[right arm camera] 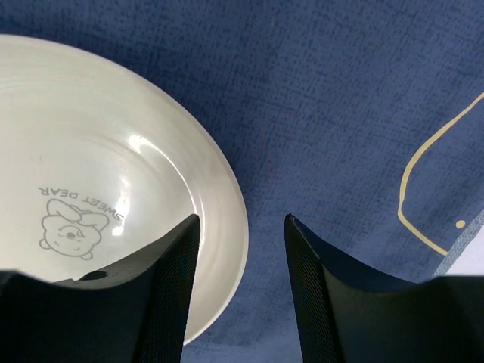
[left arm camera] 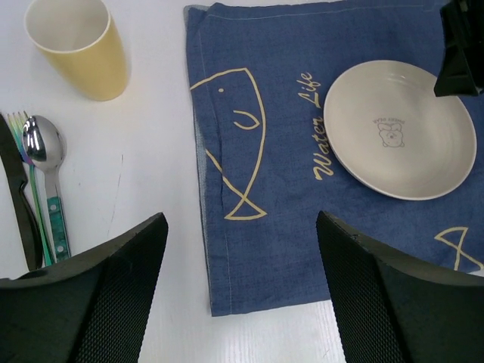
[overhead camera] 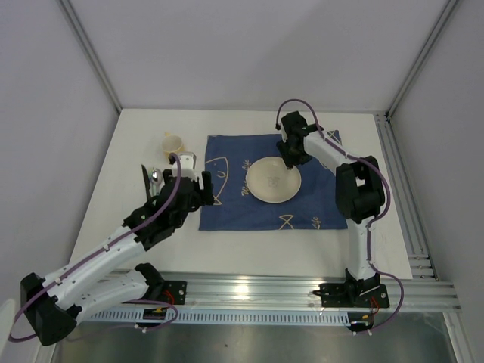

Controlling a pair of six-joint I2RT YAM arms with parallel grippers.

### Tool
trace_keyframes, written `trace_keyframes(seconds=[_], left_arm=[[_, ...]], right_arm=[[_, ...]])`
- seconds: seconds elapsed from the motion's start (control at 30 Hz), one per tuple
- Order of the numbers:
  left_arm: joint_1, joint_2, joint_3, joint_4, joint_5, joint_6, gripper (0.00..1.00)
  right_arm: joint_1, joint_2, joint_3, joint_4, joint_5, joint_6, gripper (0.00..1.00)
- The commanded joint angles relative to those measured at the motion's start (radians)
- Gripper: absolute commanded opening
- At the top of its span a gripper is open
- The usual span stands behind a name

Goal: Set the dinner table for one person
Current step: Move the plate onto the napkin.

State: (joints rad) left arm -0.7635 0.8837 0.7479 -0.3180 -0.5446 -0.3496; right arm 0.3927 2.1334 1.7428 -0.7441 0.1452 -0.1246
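One high view, two wrist views.
The top external camera looks down from above the near edge over the whole dinner table (overhead camera: 249, 246). The left wrist camera looks down from fairly near and the right wrist camera from very close. All three share the plate (overhead camera: 273, 180) and blue cloth (overhead camera: 227, 208).

Dinner table (overhead camera: 249, 253): one cloth (overhead camera: 310, 204) spread flat at its centre, with one plate (overhead camera: 273, 180) on the cloth, about midway left to right and slightly towards the far edge. One cup (overhead camera: 173, 143), upright on the bare tabletop, just left of the cloth's far-left corner. Cutlery lies on the bare tabletop left of the cloth and nearer than the cup: knife (left arm camera: 21, 204) leftmost, fork (left arm camera: 34, 198) close beside it, spoon (left arm camera: 44, 147) rightmost, all lengthwise near to far.
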Motion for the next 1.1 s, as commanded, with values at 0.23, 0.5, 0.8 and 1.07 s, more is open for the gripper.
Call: trace_keyframes(seconds=[0.23, 0.5, 0.8, 1.07], left_arm=[[0.079, -0.060, -0.007, 0.028, 0.051, -0.114, 0.99], [0.104, -0.003, 0.099, -0.049, 0.009, -0.106, 0.99], [0.150, 0.051, 0.131, -0.015, 0.144, -0.029, 0.99], [0.256, 0.084, 0.175, -0.055, 0.115, -0.058, 0.97]], right_arm=[[-0.002, -0.220, -0.063, 0.161, -0.001, 0.098, 0.56], [0.011, -0.651, -0.469, 0.682, -0.232, 0.481, 0.42], [0.090, -0.701, -0.462, 0.511, -0.035, 0.530, 0.00], [0.117, -0.747, -0.473, 0.433, 0.018, 0.454, 0.53]])
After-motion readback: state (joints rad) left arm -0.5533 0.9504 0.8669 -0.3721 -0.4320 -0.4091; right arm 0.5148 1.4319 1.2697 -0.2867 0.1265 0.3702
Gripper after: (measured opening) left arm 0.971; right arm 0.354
